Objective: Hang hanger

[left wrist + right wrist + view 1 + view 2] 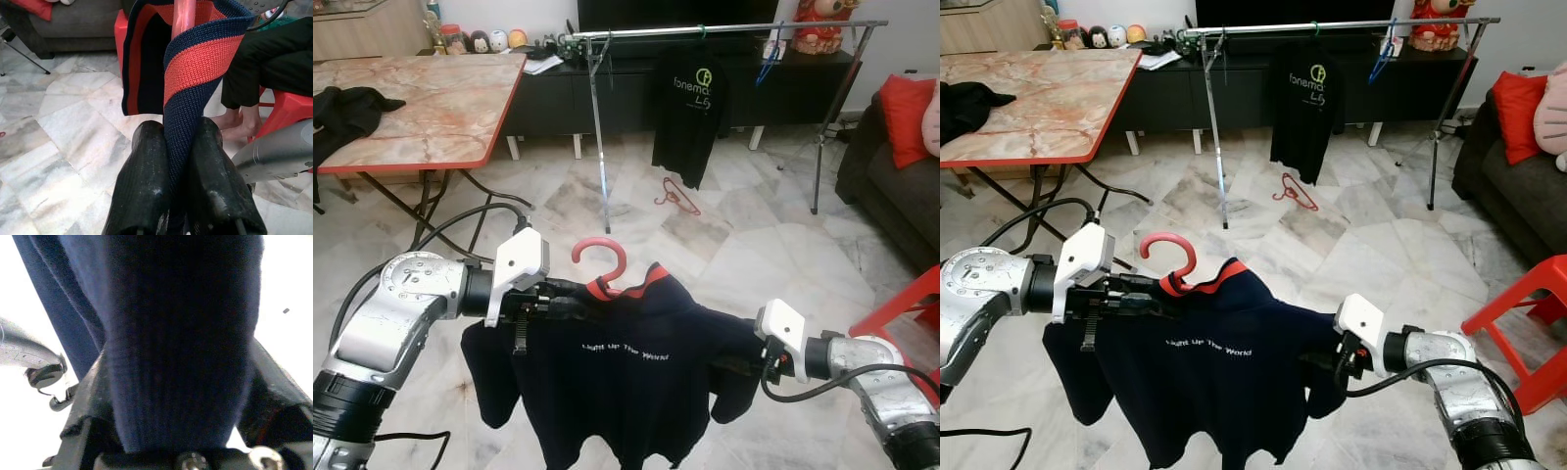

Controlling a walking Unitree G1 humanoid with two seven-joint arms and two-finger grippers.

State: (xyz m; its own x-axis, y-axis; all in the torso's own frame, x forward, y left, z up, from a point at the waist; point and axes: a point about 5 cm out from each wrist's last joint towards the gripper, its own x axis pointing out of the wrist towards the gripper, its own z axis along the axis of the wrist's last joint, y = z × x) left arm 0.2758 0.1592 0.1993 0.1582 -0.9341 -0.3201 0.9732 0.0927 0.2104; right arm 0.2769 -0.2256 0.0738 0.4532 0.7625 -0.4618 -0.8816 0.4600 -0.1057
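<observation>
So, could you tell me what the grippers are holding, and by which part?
Both hold the navy shirt on its red hanger: the left gripper pinches the collar beside the hook, the right gripper clamps the shoulder edge.

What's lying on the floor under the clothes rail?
A red hanger lies on the marble floor under the clothes rail, just below the hanging black shirt. The floor behind that shirt is hidden.

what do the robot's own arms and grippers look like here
Both arms are rounded silver metal with black joint rings and black cables looping off them. Each wrist carries a white boxy housing. The left gripper and right gripper each have two long black fingers.
</observation>
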